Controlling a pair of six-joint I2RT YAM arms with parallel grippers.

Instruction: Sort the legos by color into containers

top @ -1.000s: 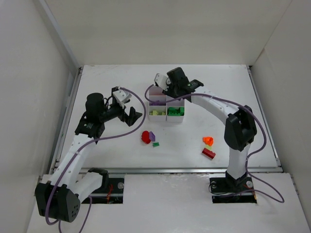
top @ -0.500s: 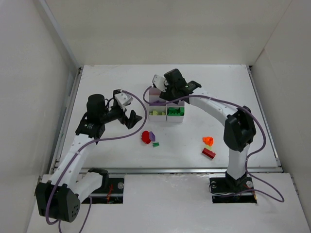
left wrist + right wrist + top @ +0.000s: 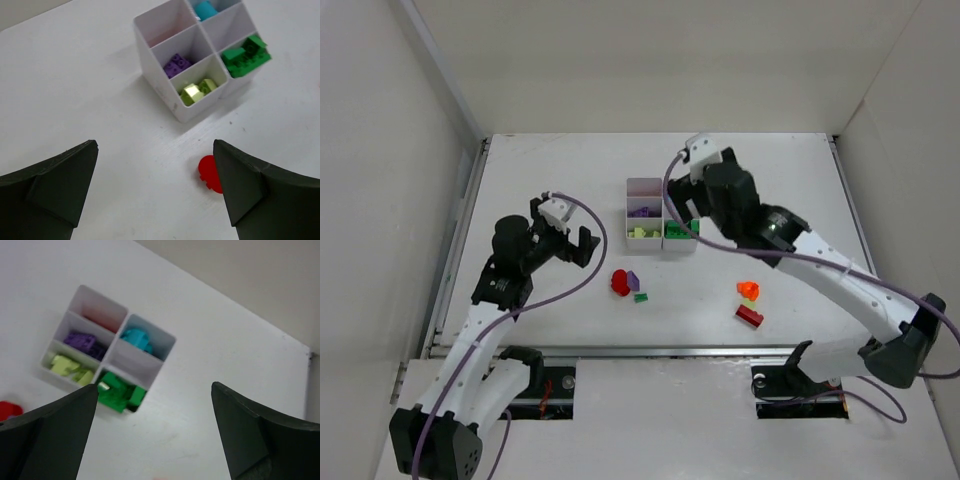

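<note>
I am looking down on a white counter (image 3: 790, 170). At the left, my left hand (image 3: 570, 243) is hanging above it, released and grasping nothing. Its wrist view is showing two dark fingers (image 3: 55, 182) spread wide, cut off by the frame's lower edge.

To its right, three loose legos are lying close together in front of the tray. They are a rounded red piece (image 3: 620, 283), a purple brick (image 3: 633, 279) touching or just beside it (I cannot tell which), and a small green brick (image 3: 641, 297). In the left wrist view a finger is partly hiding the red piece (image 3: 207, 172).

The tray (image 3: 645, 184) is sitting mid-counter. Its left column is holding purple legos (image 3: 640, 211) in the middle and yellow-green legos (image 3: 642, 232) nearest me. Green legos (image 3: 680, 229) are filling the near right compartment. A cyan lego (image 3: 136, 339) is lying in the far right compartment, which my right arm is covering from above. The far left compartment is showing a faint reddish tinge I cannot make out.

My right hand (image 3: 682, 203) is hovering over the tray's right column, also released and empty. Further right, an orange piece (image 3: 748, 290) and a red brick (image 3: 750, 316) are lying near each other, too small to read in detail.
</note>
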